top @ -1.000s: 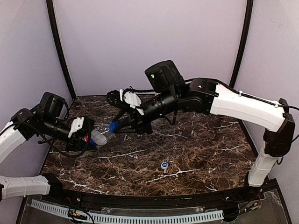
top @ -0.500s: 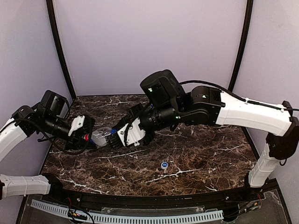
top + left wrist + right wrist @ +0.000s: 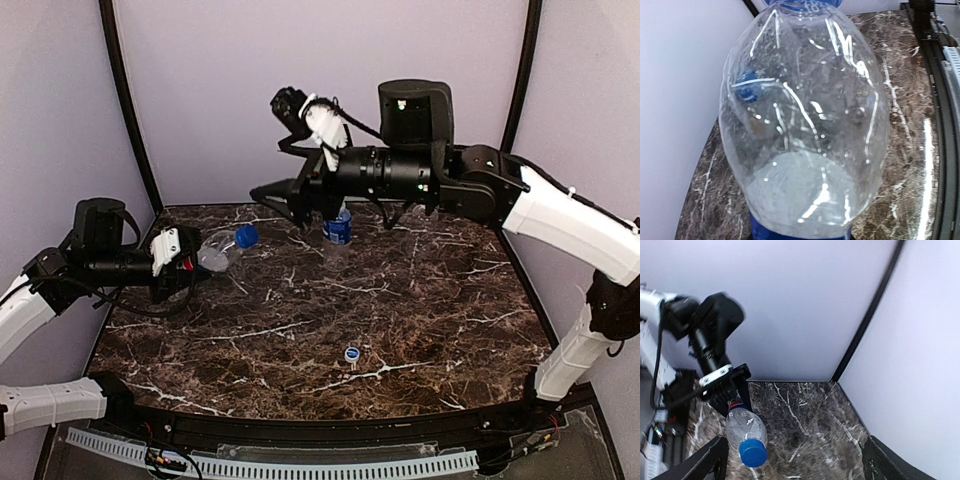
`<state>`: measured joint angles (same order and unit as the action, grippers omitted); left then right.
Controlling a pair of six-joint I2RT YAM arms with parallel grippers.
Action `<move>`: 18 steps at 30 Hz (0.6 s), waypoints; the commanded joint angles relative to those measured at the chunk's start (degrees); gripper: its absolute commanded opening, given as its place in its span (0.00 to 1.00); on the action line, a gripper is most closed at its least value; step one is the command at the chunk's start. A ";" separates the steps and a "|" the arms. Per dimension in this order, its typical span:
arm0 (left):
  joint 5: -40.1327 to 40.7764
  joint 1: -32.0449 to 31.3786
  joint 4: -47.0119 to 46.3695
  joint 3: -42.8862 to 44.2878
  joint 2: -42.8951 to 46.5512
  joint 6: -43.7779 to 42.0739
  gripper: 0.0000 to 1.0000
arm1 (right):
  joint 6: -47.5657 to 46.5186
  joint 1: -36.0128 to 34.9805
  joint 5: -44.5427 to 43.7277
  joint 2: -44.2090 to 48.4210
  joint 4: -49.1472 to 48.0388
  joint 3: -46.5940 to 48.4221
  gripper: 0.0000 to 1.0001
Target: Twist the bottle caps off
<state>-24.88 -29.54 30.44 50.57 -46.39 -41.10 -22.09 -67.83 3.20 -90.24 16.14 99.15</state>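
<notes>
Clear crumpled plastic bottle (image 3: 215, 250), blue screw cap (image 3: 246, 236) on, hung tilted over the left of the marble table (image 3: 420, 320), clamped in the left gripper (image 3: 190, 268). Right gripper (image 3: 792, 455) gaped wide, empty. Three bottles showed: a blue-labelled bottle (image 3: 338, 228) stood behind. One loose cap (image 3: 352, 354) lay in front.

A clear plastic bottle (image 3: 218, 250) with a blue screw cap (image 3: 245, 236) is held at its base by the left jaws.

i count three bottles, the held bottle (image 3: 215, 250) in the fingers of the left gripper (image 3: 193, 264), the labelled bottle (image 3: 338, 228) near those of the right gripper (image 3: 275, 150) and a clear one at the back right, plus two caps, the blue cap (image 3: 245, 236) and the loose cap (image 3: 352, 354).
</notes>
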 commanded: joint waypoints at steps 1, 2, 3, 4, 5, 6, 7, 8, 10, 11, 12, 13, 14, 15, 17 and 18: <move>16.37 -1.52 -15.18 -3.07 0.94 -0.46 0.30 | 35.44 2.53 -4.11 -6.19 7.61 10.69 0.88; 18.21 -2.44 -17.20 -3.34 0.68 -1.24 0.30 | 38.61 2.55 -4.03 -7.14 8.61 12.62 0.86; 21.70 -2.75 -18.15 -3.44 0.07 -1.60 0.30 | 41.18 2.68 -3.59 -7.94 9.34 13.83 0.84; 22.94 -3.45 -19.78 -3.67 -0.24 -2.25 0.29 | 43.01 2.85 -3.48 -8.92 10.40 15.25 0.83; 25.98 -3.74 -20.45 -3.83 -0.64 -2.63 0.29 | 44.84 3.18 -3.47 -9.96 11.94 16.98 0.82; 27.01 -4.23 -21.46 -4.03 -0.81 -3.47 0.29 | 46.20 3.71 -2.32 -11.21 13.83 18.57 0.82; 28.40 -4.44 -21.82 -4.14 -1.01 -3.90 0.29 | 47.26 4.33 -0.59 -12.36 15.43 20.16 0.81; 28.84 -4.71 -22.39 -4.33 -1.08 -4.45 0.29 | 48.10 4.96 1.42 -13.48 16.82 21.21 0.81; 29.45 -4.85 -23.00 -4.48 -1.07 -4.72 0.29 | 50.23 6.62 6.67 -15.59 18.38 22.72 0.79; 29.30 -4.88 -23.07 -4.54 -1.03 -4.79 0.29 | 51.30 7.30 9.47 -16.72 18.80 23.27 0.78; 29.20 -4.91 -23.06 -4.65 -1.00 -4.76 0.29 | 51.96 7.84 12.14 -17.71 19.02 23.88 0.77; 28.86 -4.98 -23.06 -4.71 -0.92 -4.55 0.29 | 52.35 8.21 13.73 -19.14 19.37 24.54 0.76; 28.68 -4.99 -22.83 -4.69 -0.91 -4.49 0.29 | 52.45 8.49 14.56 -20.08 19.70 25.27 0.75; 28.31 -5.06 -22.69 -4.65 -0.90 -4.16 0.29 | 52.41 8.68 14.82 -20.79 19.97 25.82 0.73; 27.71 -5.13 -22.46 -4.54 -0.91 -3.83 0.29 | 52.41 8.92 15.22 -21.74 19.63 26.50 0.67; 27.30 -5.15 -22.32 -4.52 -0.90 -3.78 0.29 | 52.39 9.06 15.64 -22.20 19.44 26.95 0.64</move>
<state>2.50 -34.20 9.54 46.68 -47.64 -45.01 27.40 -59.22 13.76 -110.89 34.13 123.15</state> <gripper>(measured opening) 0.296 0.683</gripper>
